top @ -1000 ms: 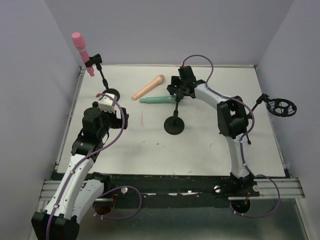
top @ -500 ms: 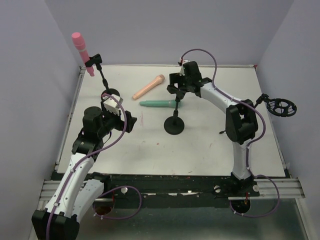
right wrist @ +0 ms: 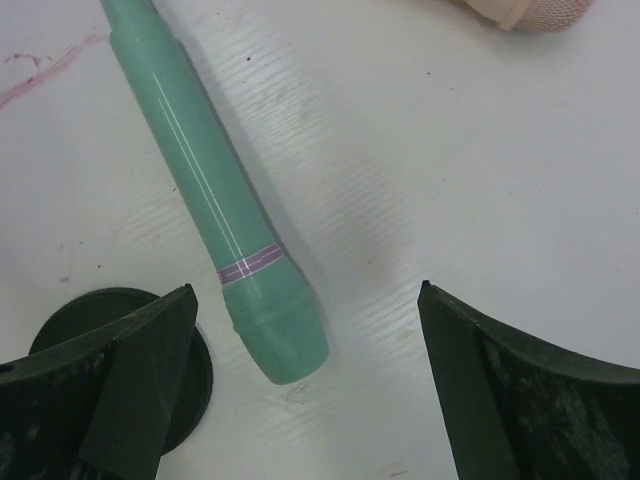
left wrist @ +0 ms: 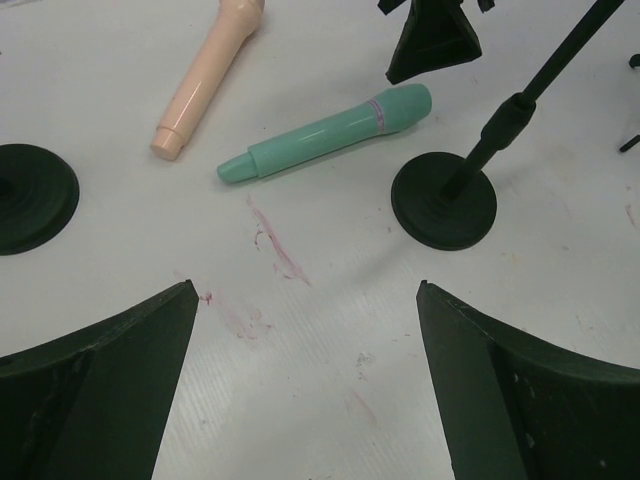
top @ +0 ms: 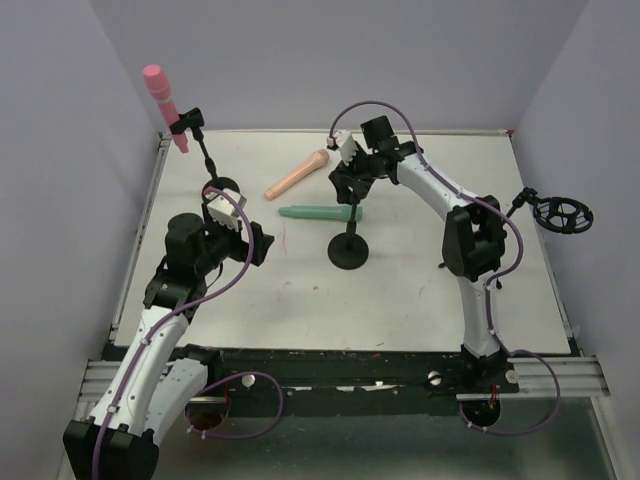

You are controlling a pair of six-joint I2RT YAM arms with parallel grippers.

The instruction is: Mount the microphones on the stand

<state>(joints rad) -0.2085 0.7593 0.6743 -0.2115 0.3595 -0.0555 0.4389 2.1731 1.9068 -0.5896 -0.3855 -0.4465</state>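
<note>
Here: mint-green microphone (right wrist: pixel 213 200), slim, glossy, purple-banded, lying flat.

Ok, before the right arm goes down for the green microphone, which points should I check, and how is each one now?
1. Right gripper open: ok.
2. Green microphone between its fingers: ok, though nearer one finger.
3. Green microphone clear of the middle stand: ok.
4. That stand's clip free: cannot tell, hidden by the gripper.
5. Left gripper open and out of the way: ok.
6. Pink microphone clipped in the left stand: ok.
</note>
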